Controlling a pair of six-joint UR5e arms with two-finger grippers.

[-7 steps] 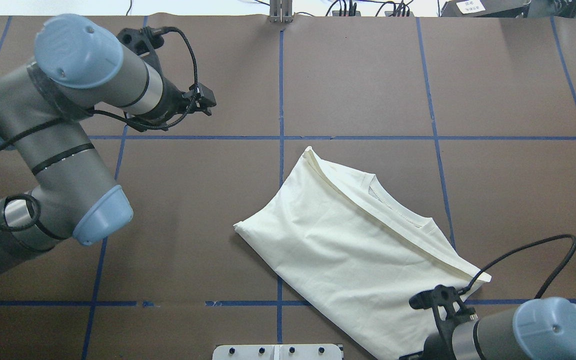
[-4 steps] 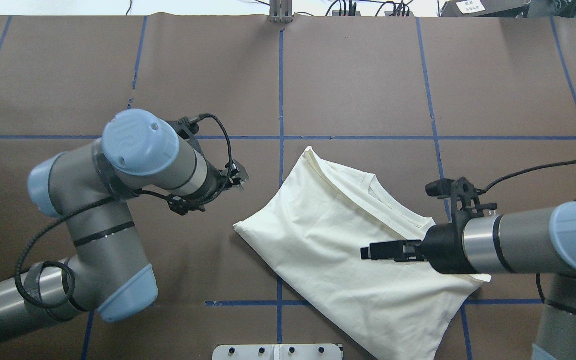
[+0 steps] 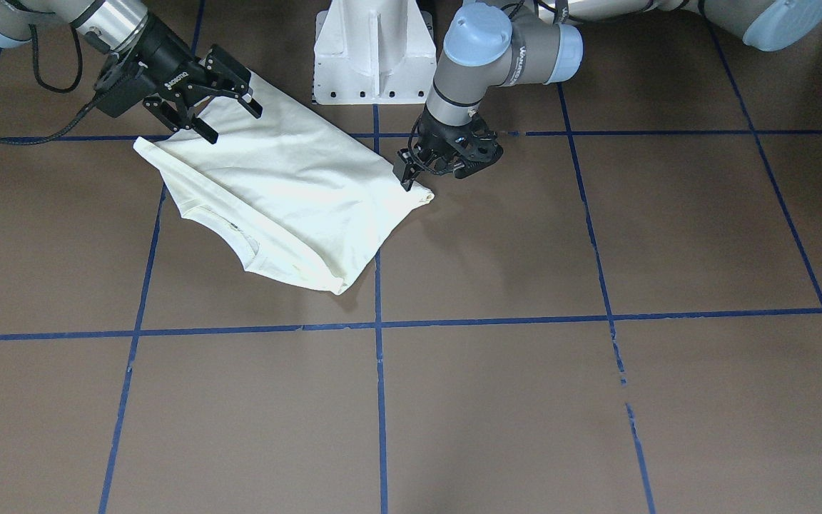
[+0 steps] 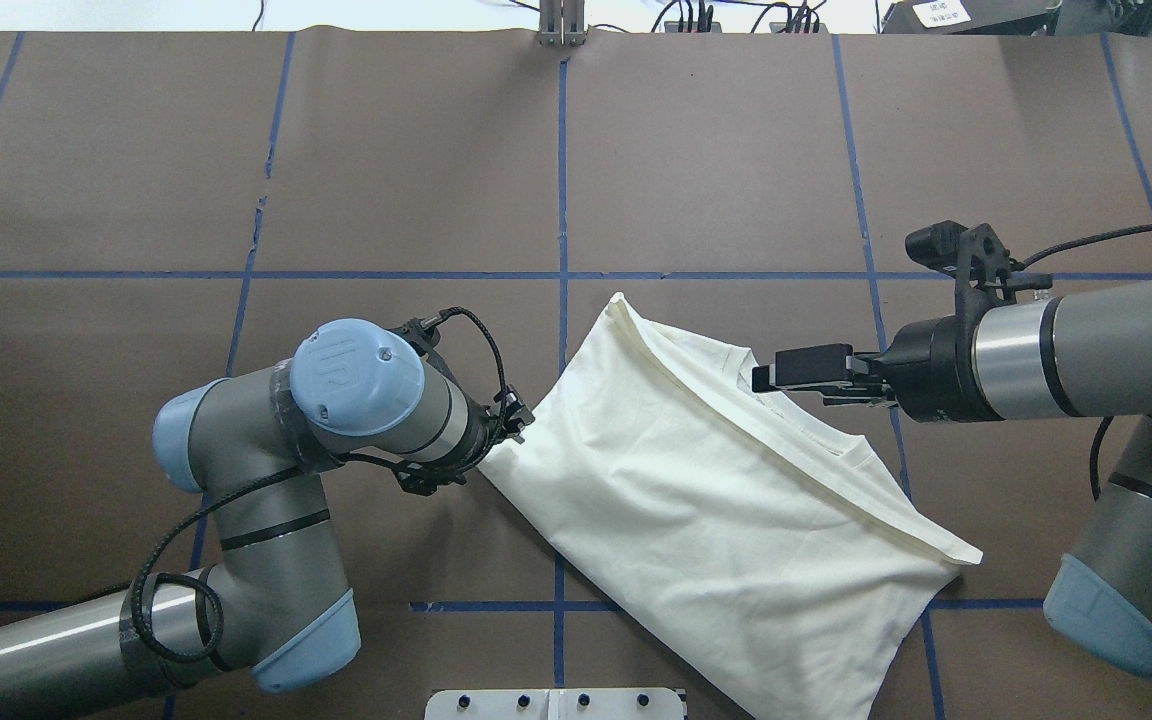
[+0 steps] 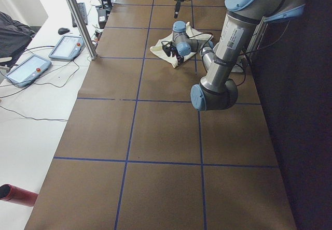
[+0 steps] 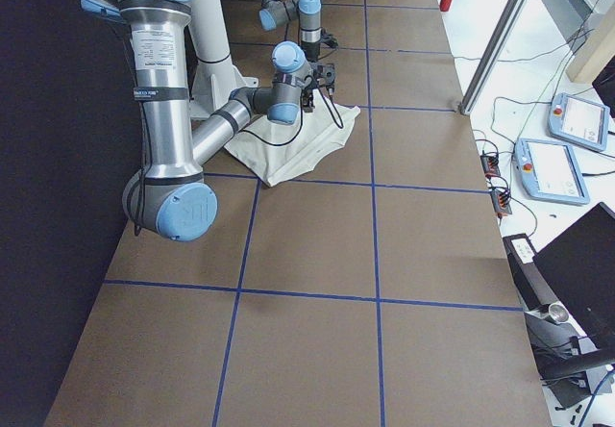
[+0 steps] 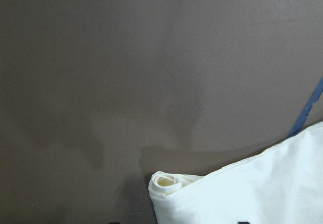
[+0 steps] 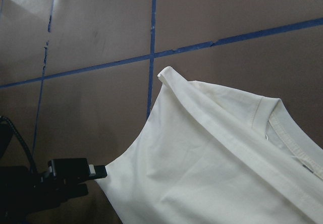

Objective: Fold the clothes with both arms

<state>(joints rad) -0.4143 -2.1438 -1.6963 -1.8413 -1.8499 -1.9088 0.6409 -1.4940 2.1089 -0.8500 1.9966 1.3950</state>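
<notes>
"ROBOTIQ" in white letters on the black body of the right gripper [image 3: 235,126], front-facing view. Small dark print runs along the grey wrist link of the left arm [image 3: 525,51], next to the blue cap. It looks like "UNIVERSAL ROBOTS" but is barely legible. White sticker [image 5: 229,36] with black print on the left arm's upright tube, left side view: too small to read. Same kind of sticker [image 6: 145,90] on the upright tube of the right arm [image 6: 159,110], right side view: also unreadable. White label [image 4: 941,12] with dark characters on a dark box at the overhead view's top edge: cannot be read.
</notes>
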